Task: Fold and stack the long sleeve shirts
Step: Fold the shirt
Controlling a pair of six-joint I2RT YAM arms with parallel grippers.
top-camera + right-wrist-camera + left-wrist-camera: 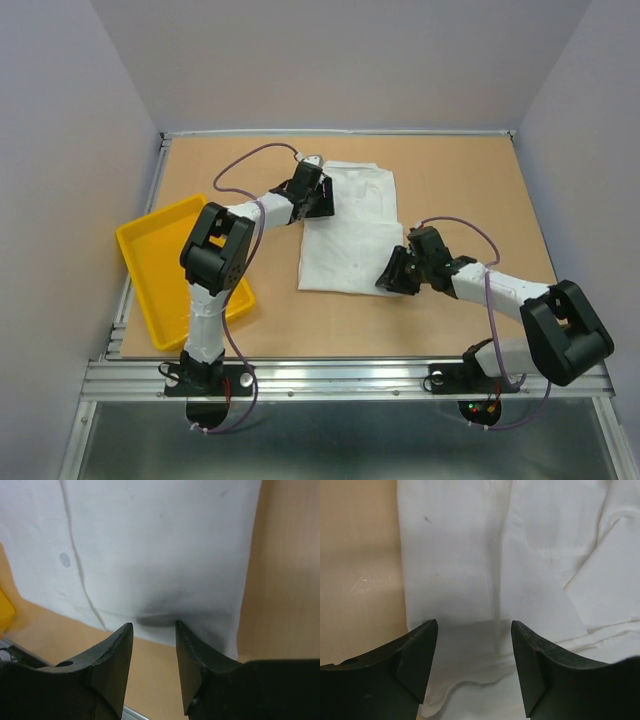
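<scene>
One white long sleeve shirt [348,228] lies folded into a tall rectangle in the middle of the table. My left gripper [316,203] is open over the shirt's upper left edge; in the left wrist view its fingers straddle layered white cloth [470,580] without holding it. My right gripper [388,277] is partly open at the shirt's lower right corner; in the right wrist view the fingertips [121,632] sit just at the shirt's hem [165,570], with bare table between the jaws.
A yellow tray [170,270] stands at the left edge of the table [460,190], next to the left arm. A metal rail [350,375] runs along the near edge.
</scene>
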